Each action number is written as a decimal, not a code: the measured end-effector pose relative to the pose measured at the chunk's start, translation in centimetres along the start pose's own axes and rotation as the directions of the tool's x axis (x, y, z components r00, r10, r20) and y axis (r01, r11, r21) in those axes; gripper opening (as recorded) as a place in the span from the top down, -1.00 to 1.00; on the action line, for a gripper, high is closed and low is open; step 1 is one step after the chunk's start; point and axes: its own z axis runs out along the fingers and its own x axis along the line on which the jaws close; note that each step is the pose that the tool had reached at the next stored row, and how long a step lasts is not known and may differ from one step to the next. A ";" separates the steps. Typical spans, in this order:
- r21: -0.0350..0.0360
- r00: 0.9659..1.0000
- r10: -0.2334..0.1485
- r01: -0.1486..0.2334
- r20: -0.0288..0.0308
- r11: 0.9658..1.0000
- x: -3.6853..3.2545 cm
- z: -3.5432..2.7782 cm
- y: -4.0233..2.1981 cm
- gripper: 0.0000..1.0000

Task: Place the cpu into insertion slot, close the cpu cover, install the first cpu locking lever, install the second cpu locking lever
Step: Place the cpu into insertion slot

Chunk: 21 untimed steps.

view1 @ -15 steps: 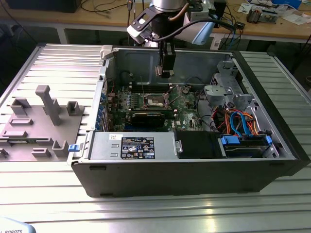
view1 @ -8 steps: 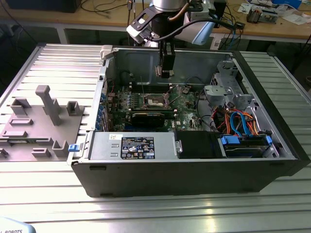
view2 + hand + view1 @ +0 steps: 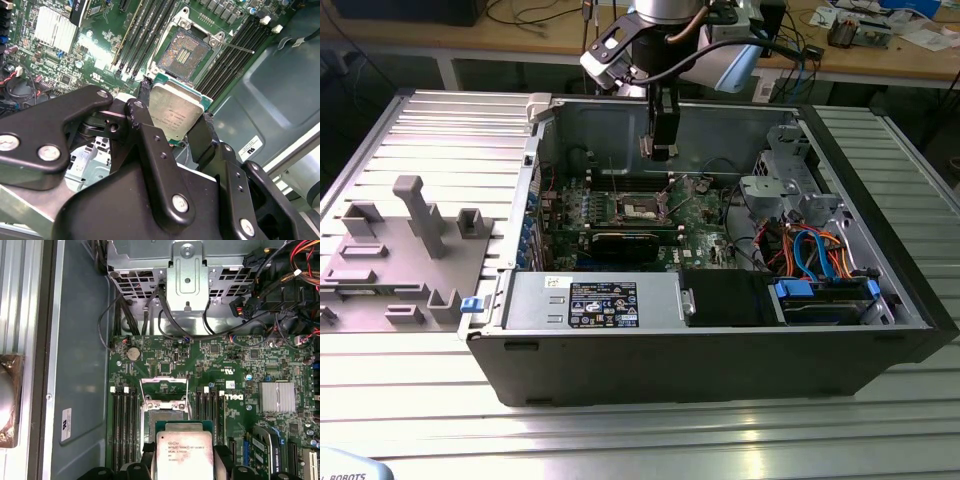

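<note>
My gripper [image 3: 660, 150] hangs inside the open computer case, above the green motherboard [image 3: 695, 215]. It is shut on the cpu [image 3: 175, 112], a flat silver square held by its edges between the black fingers [image 3: 142, 100]. The first wrist view shows the cpu [image 3: 185, 455] just short of the insertion slot [image 3: 164, 414], whose near edge it hides. In the second wrist view the insertion slot [image 3: 182, 50] lies open with its dark contact field bare. The cpu cover [image 3: 164, 379] stands flipped up at the socket's far side. A thin metal lever [image 3: 240, 48] sticks out beside the socket.
Memory slots [image 3: 125, 415] flank the socket on both sides. A long black card [image 3: 620, 243] and the power supply [image 3: 590, 300] lie toward the case front. A drive cage with coloured cables [image 3: 810, 250] fills the exterior view's right. A grey fixture [image 3: 410, 250] sits outside the case.
</note>
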 end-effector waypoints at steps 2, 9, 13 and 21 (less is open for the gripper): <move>0.000 1.000 0.000 0.000 0.000 1.000 0.00 0.06 0.00 -0.08; 0.000 1.000 0.000 0.000 0.000 1.000 -0.01 0.30 -0.03 -0.08; 0.000 1.000 0.000 0.000 0.000 1.000 -0.01 0.40 -0.04 -0.08; 0.000 1.000 0.000 0.000 0.000 1.000 -0.02 0.62 -0.05 -0.08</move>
